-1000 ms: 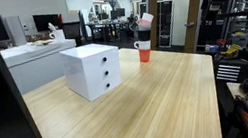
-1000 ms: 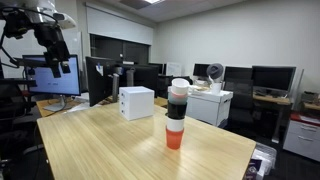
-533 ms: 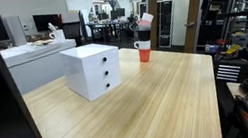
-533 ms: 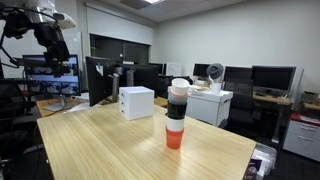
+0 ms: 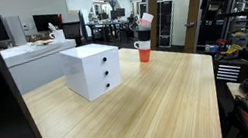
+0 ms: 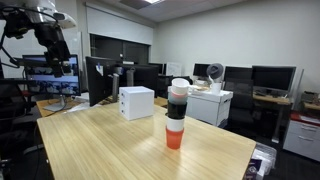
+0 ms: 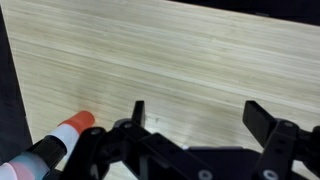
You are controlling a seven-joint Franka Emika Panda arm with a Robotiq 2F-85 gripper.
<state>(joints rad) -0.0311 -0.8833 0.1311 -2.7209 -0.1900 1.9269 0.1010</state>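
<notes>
Wrist view: the gripper [image 7: 197,113] is seen spread wide and empty above the wooden table [image 7: 180,50], with the upright cup stack [image 7: 55,148] left well off toward the lower left of the fingers [image 7: 262,120], nothing touched.

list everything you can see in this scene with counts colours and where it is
table: one, light wood, fills the foreground in both exterior views
drawer unit: one, white, three small dark knobs, stands on the table
cup stack: one, orange at the bottom, then white, black and a pale top, upright on the table apart from the drawer unit
monitors: several, black, on office desks behind the table
robot arm: one, dark, raised high beside the table edge
gripper: one, black, open and empty, above bare table with the cup stack off to one side in the wrist view
</notes>
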